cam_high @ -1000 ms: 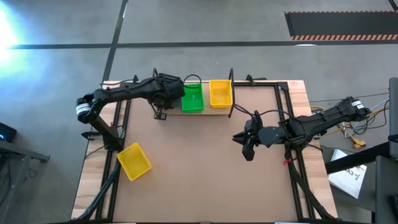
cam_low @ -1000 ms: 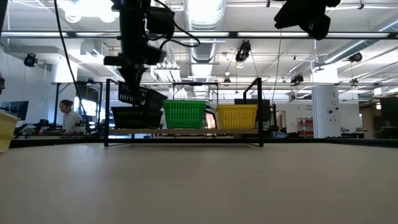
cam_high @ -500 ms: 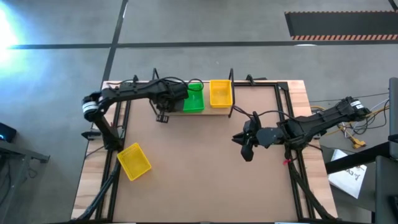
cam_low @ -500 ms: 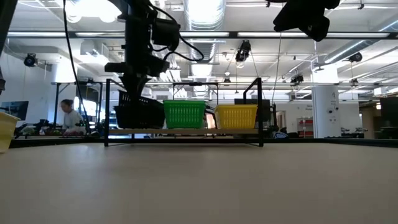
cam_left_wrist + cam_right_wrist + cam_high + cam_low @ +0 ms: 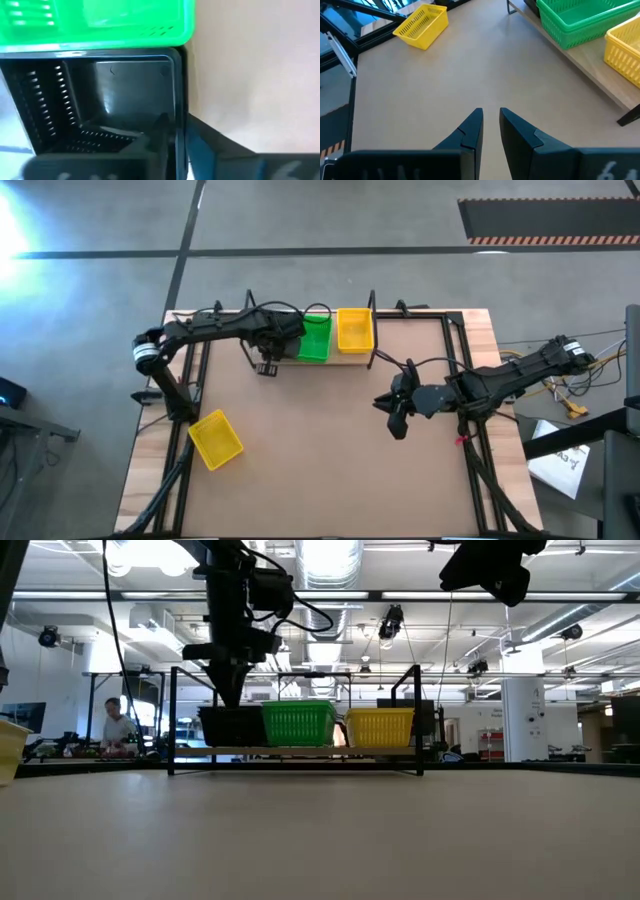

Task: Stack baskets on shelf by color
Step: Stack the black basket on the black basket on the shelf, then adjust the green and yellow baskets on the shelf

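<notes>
A black basket [image 5: 230,726] sits level at the left end of the shelf [image 5: 295,751], touching the green basket [image 5: 297,723]; a yellow basket [image 5: 380,727] stands to the right of the green one. My left gripper [image 5: 268,343] comes down over the black basket and is opening to let it go; the arm hides the basket in the high view. My right gripper [image 5: 398,418] hovers over the table's right half, open by a narrow gap and holding nothing. Another yellow basket [image 5: 215,438] lies on the table near its left edge. My left gripper is letting go of the black basket's side wall [image 5: 178,107] near a corner, one finger [image 5: 159,131] inside the basket and one [image 5: 202,140] outside. It comes from above, pointing down. The basket stands upright and level on the shelf, against the green basket [image 5: 100,25].
Thin black wire uprights [image 5: 172,720] stand at both ends of the shelf, at the table's far edge. Tan tabletop [image 5: 320,450] lies open between the shelf and the near edge. A person [image 5: 115,725] sits far off in the room behind.
My left gripper has gone down and slightly toward the green basket. The black basket it held was tilted above another black basket on the shelf; it has come level and sunk onto it. My right arm kept still.
</notes>
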